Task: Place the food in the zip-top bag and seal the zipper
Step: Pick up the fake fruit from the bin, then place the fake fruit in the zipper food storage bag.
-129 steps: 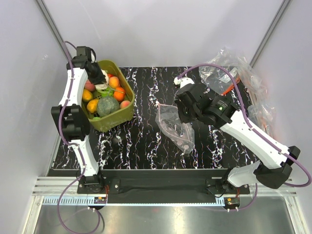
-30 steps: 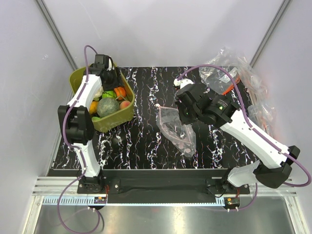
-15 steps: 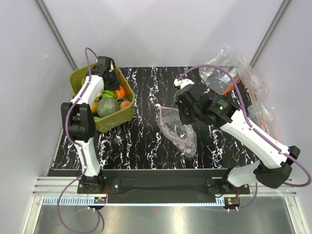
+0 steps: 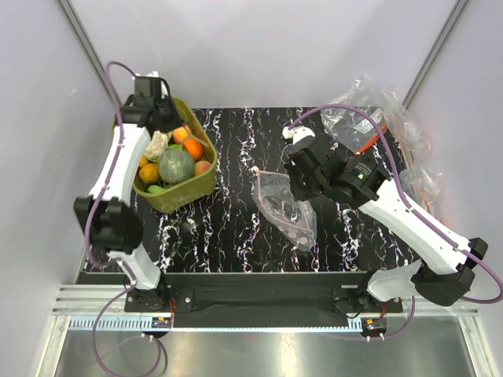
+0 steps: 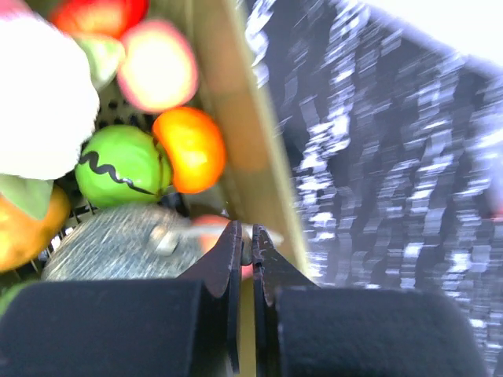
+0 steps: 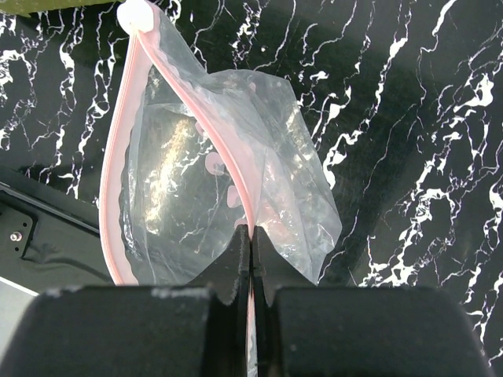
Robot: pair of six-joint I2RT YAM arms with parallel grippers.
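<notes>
Right wrist shows my right gripper (image 6: 250, 239) clamped on the zipper (image 6: 206, 118) of the bag (image 6: 181, 196). The bag's mouth gapes ahead and to the left of my tips, with the table (image 6: 409, 118) beneath.

Left wrist shows my left gripper (image 5: 245, 243) with its jaws pinching the stem of the green-grey squash, right at the tub (image 5: 236, 141) wall. Just ahead and to the left, inside the tub, lie an orange (image 5: 192, 149), a lime (image 5: 122, 165) and a cauliflower (image 5: 39, 102).

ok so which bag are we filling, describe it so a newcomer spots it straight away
On the black marbled table, look just right of centre, where the right gripper pinches the zip-top bag. It is clear with a pink zipper strip, unlike the crumpled bags with an orange-red strip heaped in the far right corner.
</notes>
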